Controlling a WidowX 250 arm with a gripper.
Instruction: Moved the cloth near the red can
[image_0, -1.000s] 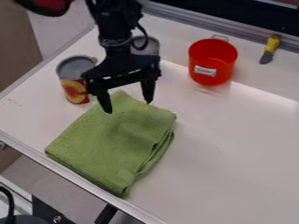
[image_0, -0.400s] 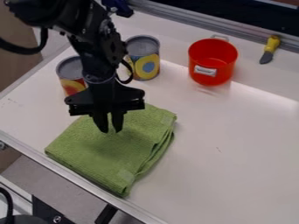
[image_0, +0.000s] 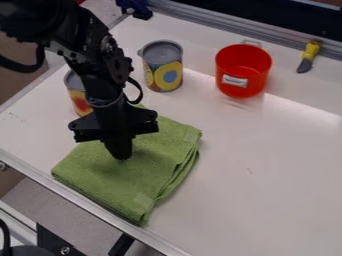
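We see the green cloth (image_0: 163, 165) lying folded on the left part of the white table (image_0: 274, 165), near its lower-left edge, with the layers showing along the cloth's right side. The black arm (image_0: 103, 70) comes in from the upper left, and its tool (image_0: 121, 156) points down at the cloth, fingertips at the upper middle of the fabric. We see the tool narrow, its fingers close together, but we cannot tell whether a bit of cloth is pinched between them

Just beyond the cloth's upper-left side, we see a can with a red and yellow label (image_0: 79, 102), upright and partly hidden behind the arm. A second can, with a yellow and blue label (image_0: 163, 74), stands upright to its right, above the cloth in our view. Farther right, well apart from the cloth, we find an upright red pot (image_0: 242, 72) with a pale label on its front and a handle at the back. Near the upper-right edge of our view lies a small knife with a yellow handle (image_0: 311, 50), its dark blade toward us
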